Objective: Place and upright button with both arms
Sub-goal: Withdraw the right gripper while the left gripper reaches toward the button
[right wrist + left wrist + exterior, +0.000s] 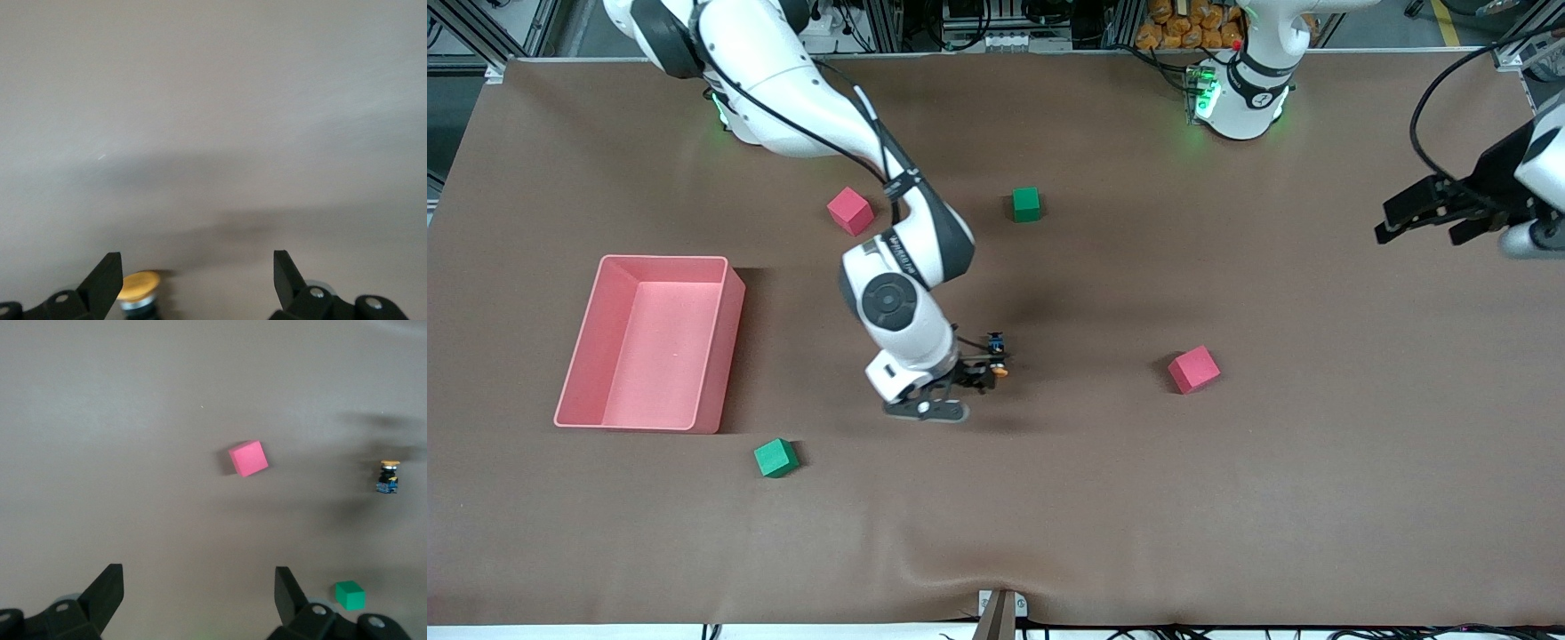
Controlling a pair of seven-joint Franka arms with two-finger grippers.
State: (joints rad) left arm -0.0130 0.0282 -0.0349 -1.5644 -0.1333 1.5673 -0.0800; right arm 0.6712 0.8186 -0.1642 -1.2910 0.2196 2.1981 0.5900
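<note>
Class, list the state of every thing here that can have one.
button: lying on its side, ungripped.
right claw: open, with nothing between its fingers.
left claw: open, waiting over the left arm's end of the table.
pink bin: upright, open-topped.

**Layout around the button**

We see the button (pixel 997 354) near the counter's (pixel 1227 498) middle, just beside the right end effector (pixel 989 366). From the button, the bin (pixel 651 342) lies toward the right arm's end; the waiting left end effector (pixel 1423 218) hangs over the left arm's end.
</note>
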